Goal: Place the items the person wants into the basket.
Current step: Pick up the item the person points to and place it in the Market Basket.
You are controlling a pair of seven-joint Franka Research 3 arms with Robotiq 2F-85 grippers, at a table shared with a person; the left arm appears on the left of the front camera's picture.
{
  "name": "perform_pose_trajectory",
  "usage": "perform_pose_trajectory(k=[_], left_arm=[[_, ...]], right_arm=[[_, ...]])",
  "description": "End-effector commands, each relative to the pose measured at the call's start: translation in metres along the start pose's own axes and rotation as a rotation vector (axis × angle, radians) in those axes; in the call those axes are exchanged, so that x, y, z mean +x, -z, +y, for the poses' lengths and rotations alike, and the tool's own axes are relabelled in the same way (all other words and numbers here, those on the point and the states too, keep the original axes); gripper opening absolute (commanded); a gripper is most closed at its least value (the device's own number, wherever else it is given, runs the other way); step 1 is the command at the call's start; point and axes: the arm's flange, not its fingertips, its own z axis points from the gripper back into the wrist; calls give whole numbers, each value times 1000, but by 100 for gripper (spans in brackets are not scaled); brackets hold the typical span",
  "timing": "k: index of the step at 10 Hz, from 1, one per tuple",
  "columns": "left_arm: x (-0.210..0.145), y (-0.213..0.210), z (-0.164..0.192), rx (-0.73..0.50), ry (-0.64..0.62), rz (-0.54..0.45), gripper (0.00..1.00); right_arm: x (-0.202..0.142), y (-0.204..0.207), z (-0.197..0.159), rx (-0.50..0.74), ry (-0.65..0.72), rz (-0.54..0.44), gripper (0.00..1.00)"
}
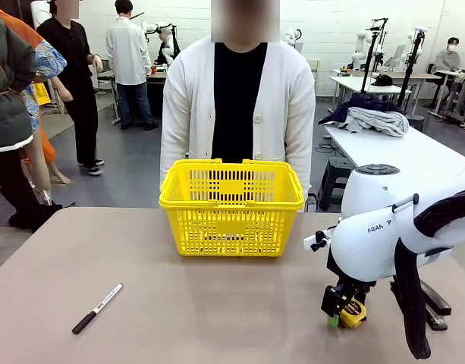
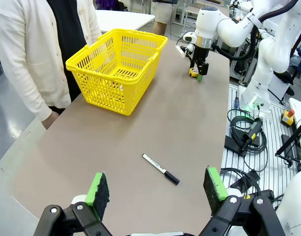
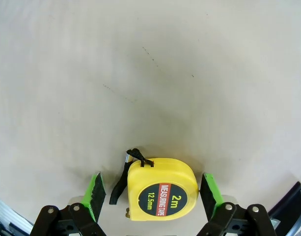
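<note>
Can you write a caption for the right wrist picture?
Open right gripper straddling the yellow tape measure on the table.

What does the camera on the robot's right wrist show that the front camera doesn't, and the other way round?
Right wrist camera: the print on the tape measure, its black strap, and a gap on each side between it and the open right hand. Front camera: the person, the yellow basket, the marker lying on the table. Both: the tape measure under the right hand, resting on the table.
</note>
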Motion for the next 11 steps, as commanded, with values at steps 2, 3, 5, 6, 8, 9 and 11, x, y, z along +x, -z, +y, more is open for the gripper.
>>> perform_pose_trajectory(k=[2, 3, 5, 6, 8, 9, 11], left_arm=[[-1, -1, 0, -4, 22, -21, 100], [-1, -1, 0, -4, 22, -21, 100], [-1, -1, 0, -4, 22, -21, 100], [-1, -1, 0, -4, 22, -21, 100], [-1, -1, 0, -4, 22, -21, 100], [-1, -1, 0, -4, 22, -21, 100], [-1, -1, 0, -4, 22, -21, 100]], right_arm=[[-31, 12, 9, -37, 0, -25, 43], [-32, 11, 8, -43, 5, -26, 43], [-32, 12, 7, -46, 17, -18, 39], [-32, 12, 6, -45, 20, -17, 0], [-35, 6, 6, -61, 34, -12, 0], [-37, -9, 8, -53, 51, -32, 9], [-48, -99, 18, -28, 65, -49, 56]])
